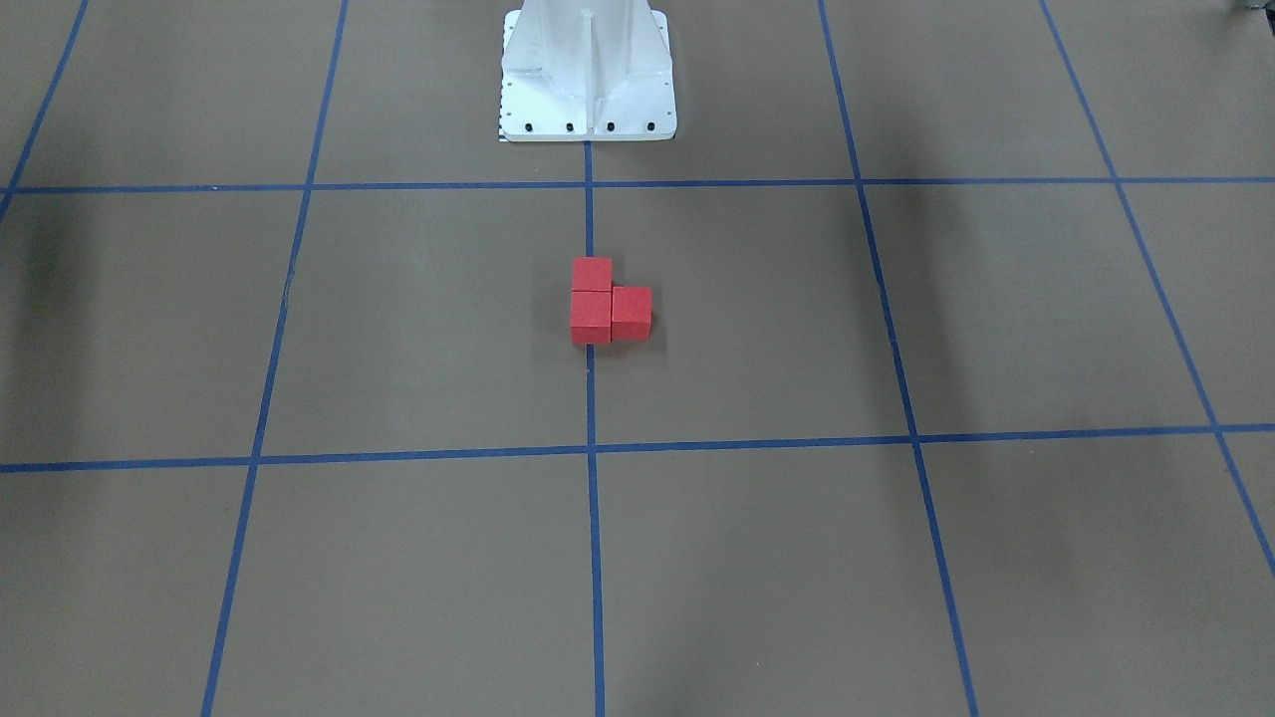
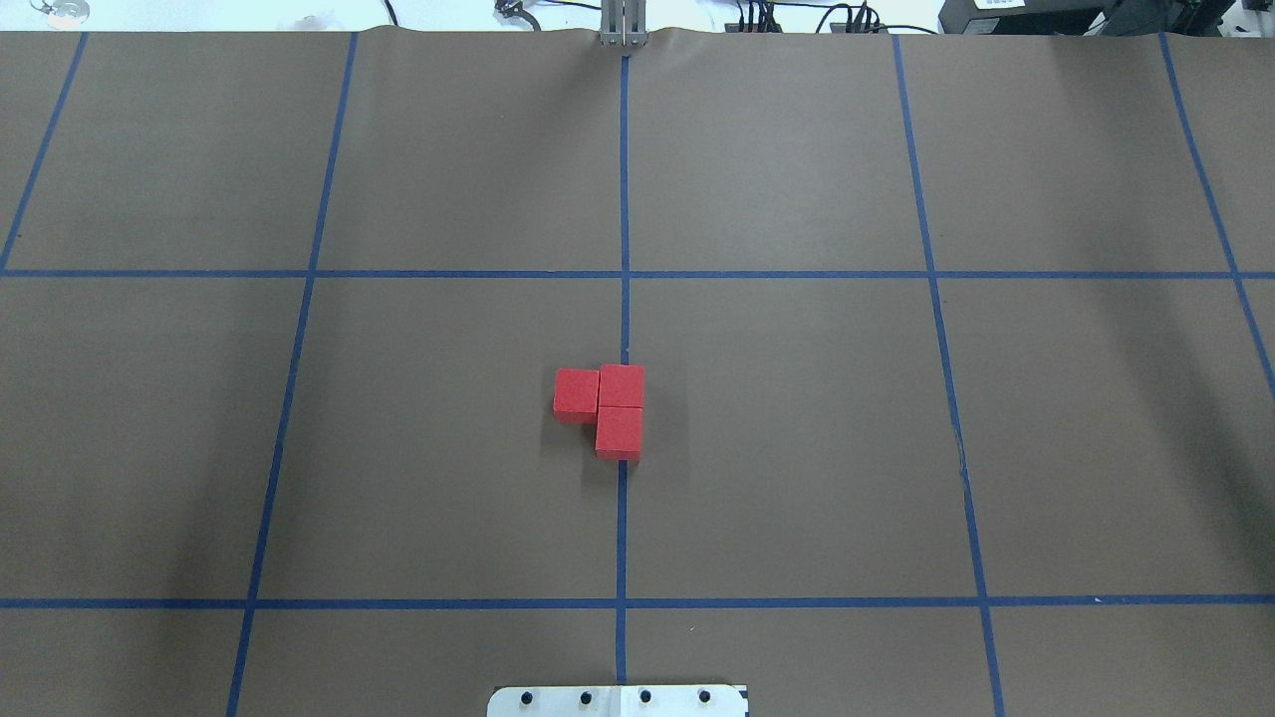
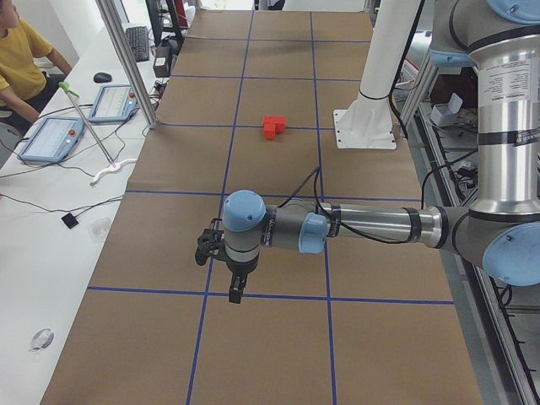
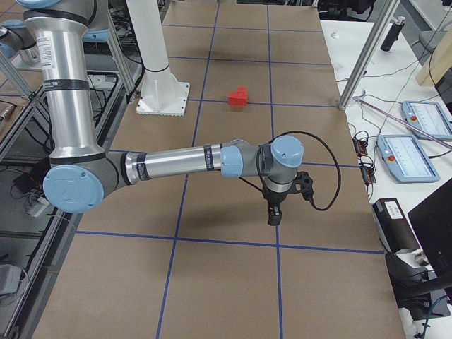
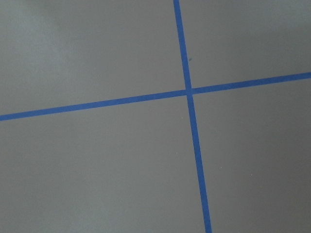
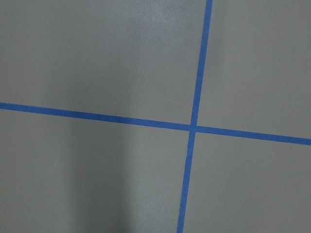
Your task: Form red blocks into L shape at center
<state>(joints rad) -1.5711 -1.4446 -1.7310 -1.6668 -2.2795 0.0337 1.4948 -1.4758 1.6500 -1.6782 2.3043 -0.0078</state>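
Three red blocks sit touching in an L at the table's center, on the middle blue line: one (image 1: 592, 273) nearer the robot base, one (image 1: 591, 317) at the corner, one (image 1: 631, 312) beside it. In the overhead view they show as the corner block (image 2: 623, 384), one to its left (image 2: 576, 391) and one toward the robot (image 2: 619, 431). My left gripper (image 3: 237, 291) hangs over the table far from the blocks; I cannot tell if it is open or shut. My right gripper (image 4: 273, 215) hangs likewise at the other end; I cannot tell its state. Both wrist views show only bare table and blue tape.
The white robot pedestal (image 1: 588, 75) stands on the middle line behind the blocks. The brown table (image 2: 797, 448) carries a blue tape grid. A person (image 3: 18, 55) and control tablets (image 3: 51, 137) are on a side bench.
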